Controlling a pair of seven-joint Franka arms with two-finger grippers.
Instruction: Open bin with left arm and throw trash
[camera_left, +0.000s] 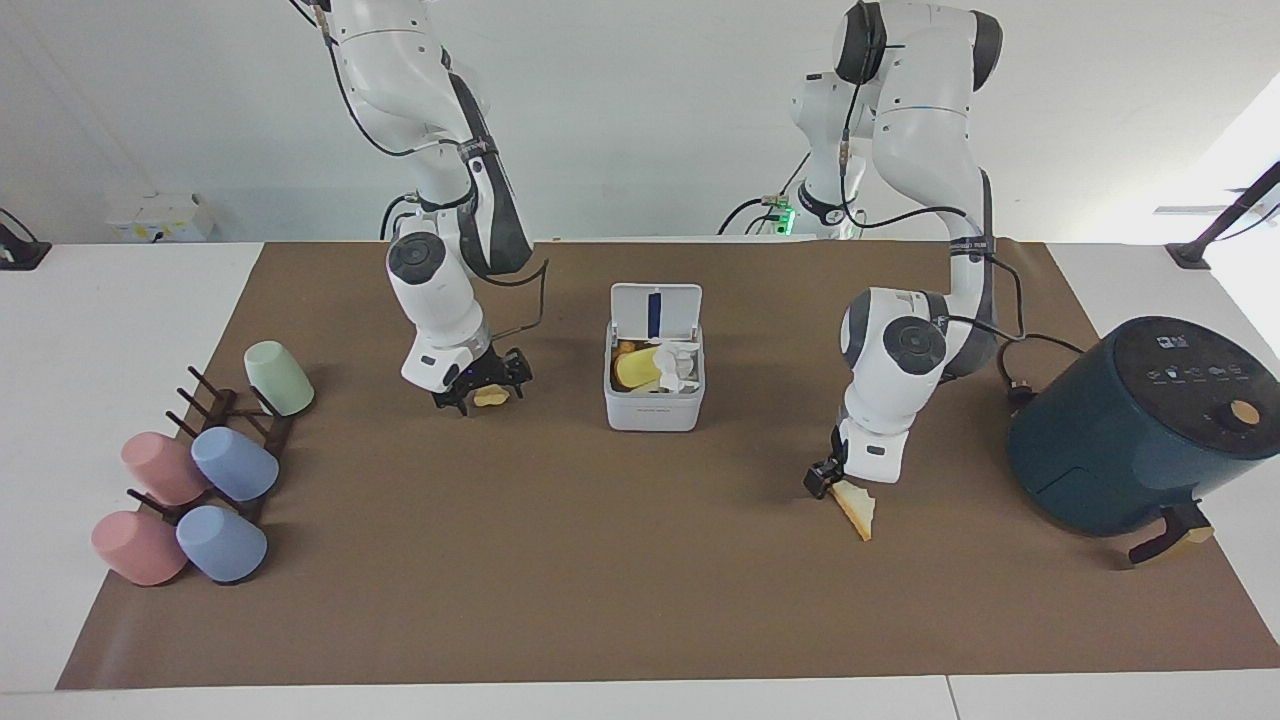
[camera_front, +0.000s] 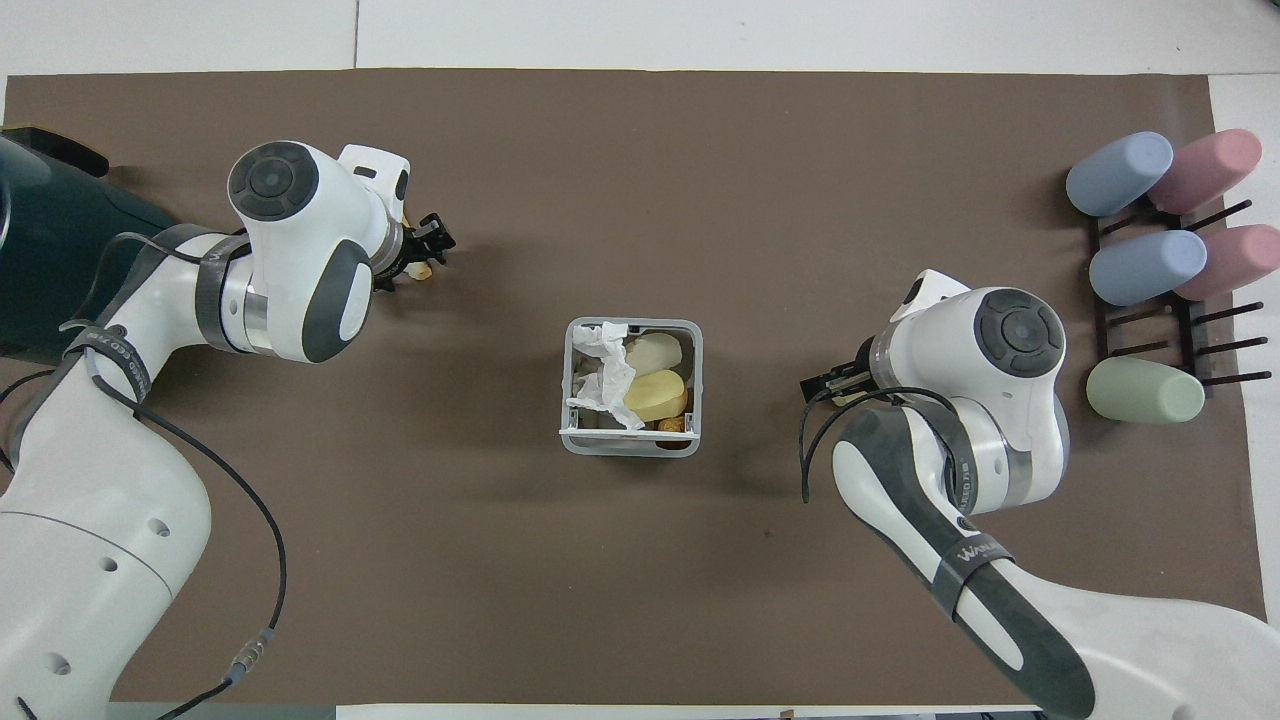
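- Bin (camera_left: 655, 410): mid-table, lid (camera_left: 655, 310) already up and leaning toward the robots. It is well filled, with a crumpled tissue (camera_front: 600, 375) and yellow pieces near the rim.
- Risk 1: little room is left in the bin. A piece dropped on the heap could roll off over the rim, or snag the tissue and drag it out.
- Toast piece (camera_left: 858, 508): on the mat, farther from the robots than the bin, toward the left arm's end.
- Left gripper (camera_left: 825, 484): down at the toast's nearer corner. I cannot tell whether it grips the toast, as the wrist hides the contact from overhead.
- Risk 2: a hold on a corner alone is thin. The toast may crumble, pivot or slip out on the lift.
- Food lump (camera_left: 491, 397): beside the bin, toward the right arm's end.
- Right gripper (camera_left: 480, 385): low around the lump. It is open and has no grip yet.
- Risk 3: the lump is small and rounded, so an off-centre pinch could squirt it away over the mat.
- Risk 4: both arms heading to the bin together would crowd each other. Either could also knock the raised lid shut.
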